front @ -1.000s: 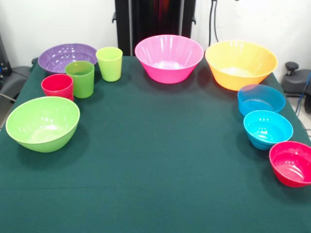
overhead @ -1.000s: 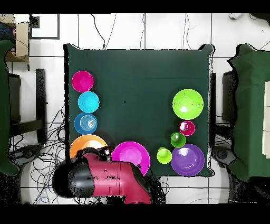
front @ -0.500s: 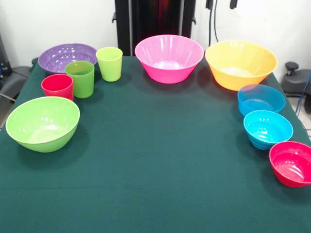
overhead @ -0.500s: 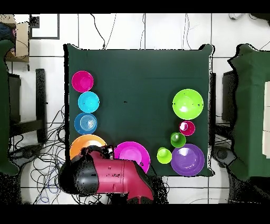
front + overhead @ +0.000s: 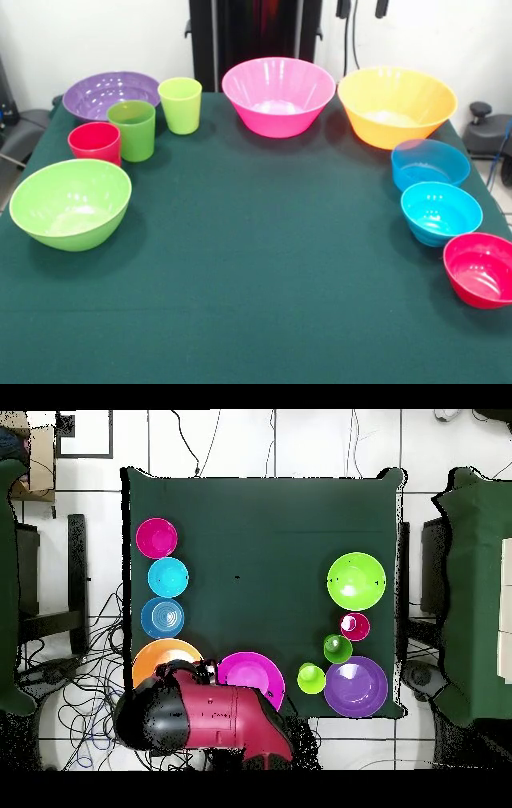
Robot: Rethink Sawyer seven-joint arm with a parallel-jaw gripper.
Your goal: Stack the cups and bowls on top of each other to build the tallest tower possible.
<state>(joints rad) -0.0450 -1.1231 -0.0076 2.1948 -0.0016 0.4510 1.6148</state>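
Observation:
Three cups stand upright at the front view's left: red (image 5: 94,142), green (image 5: 132,130) and lime (image 5: 180,104). The purple bowl (image 5: 104,94) is behind them and the lime-green bowl (image 5: 70,202) in front. The pink bowl (image 5: 278,96) and orange bowl (image 5: 396,106) stand at the far edge. The translucent blue bowl (image 5: 430,163), turquoise bowl (image 5: 441,212) and small red bowl (image 5: 480,269) line the right side. Nothing is stacked. My gripper (image 5: 363,7) shows only two dark tips at the top edge, apart and empty, above and behind the orange bowl.
The dark green cloth table (image 5: 256,264) holds everything. In the overhead view my red arm (image 5: 210,719) lies over the table's bottom edge, covering part of the orange bowl (image 5: 160,656) and the pink bowl (image 5: 252,674). Cables lie on the floor around the table.
The gripper tips have come into view at the top edge of the front view. The arm has shifted slightly in the overhead view. No cup or bowl has moved.

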